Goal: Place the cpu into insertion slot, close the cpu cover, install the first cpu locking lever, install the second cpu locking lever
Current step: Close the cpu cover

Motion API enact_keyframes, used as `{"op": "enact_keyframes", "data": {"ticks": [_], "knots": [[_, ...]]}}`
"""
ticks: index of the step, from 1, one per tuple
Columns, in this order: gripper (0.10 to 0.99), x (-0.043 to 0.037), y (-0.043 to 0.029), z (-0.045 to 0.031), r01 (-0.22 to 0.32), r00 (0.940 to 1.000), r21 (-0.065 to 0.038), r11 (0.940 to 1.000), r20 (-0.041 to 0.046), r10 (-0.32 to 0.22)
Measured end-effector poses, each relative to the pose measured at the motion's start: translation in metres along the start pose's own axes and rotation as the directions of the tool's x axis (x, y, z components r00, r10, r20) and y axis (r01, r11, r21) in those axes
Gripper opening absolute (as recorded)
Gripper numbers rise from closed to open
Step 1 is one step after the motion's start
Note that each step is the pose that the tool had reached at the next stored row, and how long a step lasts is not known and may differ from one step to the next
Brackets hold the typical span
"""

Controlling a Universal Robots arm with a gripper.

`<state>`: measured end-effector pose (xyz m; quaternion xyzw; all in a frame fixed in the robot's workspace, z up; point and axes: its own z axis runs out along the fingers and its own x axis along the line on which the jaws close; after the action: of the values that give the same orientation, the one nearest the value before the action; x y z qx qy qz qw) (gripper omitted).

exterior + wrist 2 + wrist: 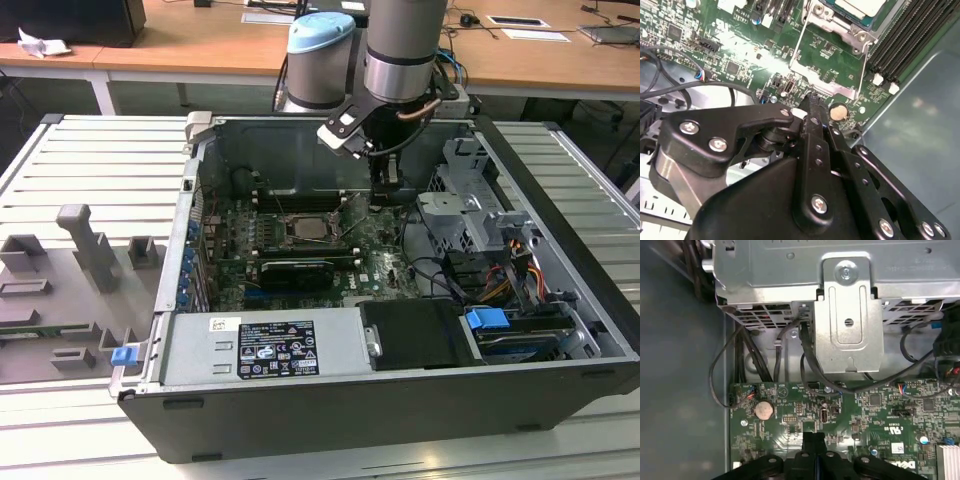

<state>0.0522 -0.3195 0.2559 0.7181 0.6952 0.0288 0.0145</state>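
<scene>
Jaws clenched together with nothing between them, fingertips (813,106) just beside the free edge of the cover (830,90). I read the cover as swung open, tilted from the slot (826,16) towards the jaws, green board (875,410) showing through its cut-out. Chip (860,5) sits in the slot, beyond the cover. Memory slots (905,35) run alongside and the drive cage (840,315) stands to the right. Room looks tight inside the case (400,400) on the ribbed tabletop (90,160).

Claw (385,196) hangs inside the case (400,425); insertion slot (300,220) lies near.
</scene>
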Motion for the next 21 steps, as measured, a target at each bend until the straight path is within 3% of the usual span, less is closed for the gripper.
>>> {"op": "enact_keyframes", "data": {"ticks": [4, 6, 21], "knots": [[0.106, -0.0001, -0.0015, 0.0069, 0.006, 1.0, 0.004, 1.0, -0.0002, -0.006], [0.106, -0.0004, -0.0047, 0.0069, 0.007, 1.0, 0.004, 1.0, -0.0001, -0.007], [0.106, -0.0005, -0.0107, 0.0066, 0.007, 1.0, 0.004, 1.0, -0.0003, -0.007]]}}
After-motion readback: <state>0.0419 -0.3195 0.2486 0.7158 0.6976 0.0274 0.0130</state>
